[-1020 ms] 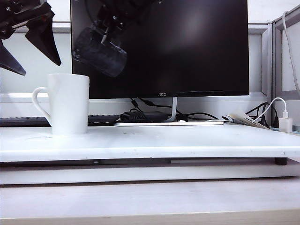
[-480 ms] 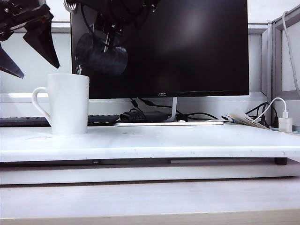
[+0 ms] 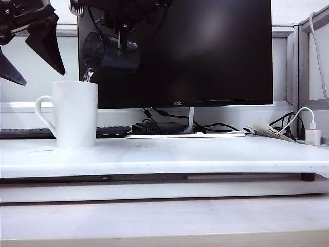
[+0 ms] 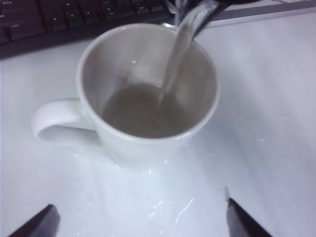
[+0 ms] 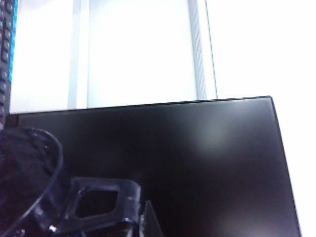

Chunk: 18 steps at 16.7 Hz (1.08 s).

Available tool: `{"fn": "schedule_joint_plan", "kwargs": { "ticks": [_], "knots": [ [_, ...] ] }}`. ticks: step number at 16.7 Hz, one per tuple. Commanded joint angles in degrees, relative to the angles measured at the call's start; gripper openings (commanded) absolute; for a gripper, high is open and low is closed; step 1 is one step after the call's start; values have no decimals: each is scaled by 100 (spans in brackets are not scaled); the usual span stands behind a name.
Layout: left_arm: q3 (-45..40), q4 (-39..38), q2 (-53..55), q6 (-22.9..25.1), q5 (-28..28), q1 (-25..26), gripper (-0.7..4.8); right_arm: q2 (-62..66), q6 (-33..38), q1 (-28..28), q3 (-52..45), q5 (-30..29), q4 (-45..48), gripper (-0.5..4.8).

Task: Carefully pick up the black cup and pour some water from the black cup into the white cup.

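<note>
Monitor (image 3: 205, 51), lower bezel centre: small pale logo, reads "AOC".

Keyboard (image 4: 74, 19), left wrist view: tiny white key legends; corner key possibly "Enter", next row "Ctrl" perhaps, arrow symbols on a few keys; blurred, rest unreadable.

No other legible text.

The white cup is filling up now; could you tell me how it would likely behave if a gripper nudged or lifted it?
The white cup looks rigid ceramic, probably breakable. With water pooling inside, it is likely heavier and could slosh. Droplets on the table around its base suggest it may slide when pushed.
</note>
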Motion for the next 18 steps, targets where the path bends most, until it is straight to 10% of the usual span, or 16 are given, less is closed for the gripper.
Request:
{"fn": "schedule_joint_plan", "kwargs": {
  "ticks": [1, 11, 18],
  "knots": [
    [7, 33, -11, 4, 7, 4, 479, -50, -404, 11, 44, -22, 315, -5],
    [7, -52, -11, 28, -166, 7, 479, -98, -855, 81, 44, -125, 649, -5],
    [7, 74, -24, 20, -133, 7, 479, -201, 4481, 20, 44, 1241, 577, -5]
  ]
}}
